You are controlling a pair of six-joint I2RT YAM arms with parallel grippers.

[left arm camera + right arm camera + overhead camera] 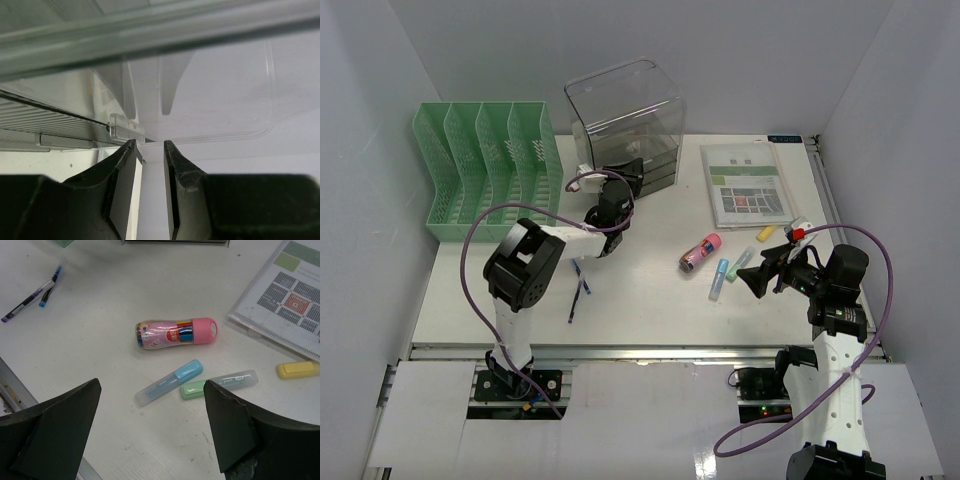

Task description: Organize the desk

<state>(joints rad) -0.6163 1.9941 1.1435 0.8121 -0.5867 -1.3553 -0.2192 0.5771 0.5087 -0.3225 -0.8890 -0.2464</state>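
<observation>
The white desk [640, 300] holds scattered stationery: a pink marker case [700, 252], a blue highlighter [719, 279], a green highlighter [741, 262], a yellow highlighter [766, 233] and two pens [580, 288]. My left gripper [620, 178] is at the front of the clear drawer unit [625, 120]. In the left wrist view its jaws [148, 142] stand a narrow gap apart with nothing between them, tips at the drawer's clear edge [125, 132]. My right gripper [760, 276] is wide open and empty, hovering over the blue highlighter [170, 382] and green highlighter [220, 384], below the pink case [175, 333].
A green file organizer [490, 170] stands at the back left. A printed booklet [746, 185] lies at the back right, also in the right wrist view [285, 300]. The silver rail [640, 351] runs along the near edge. White walls enclose the sides.
</observation>
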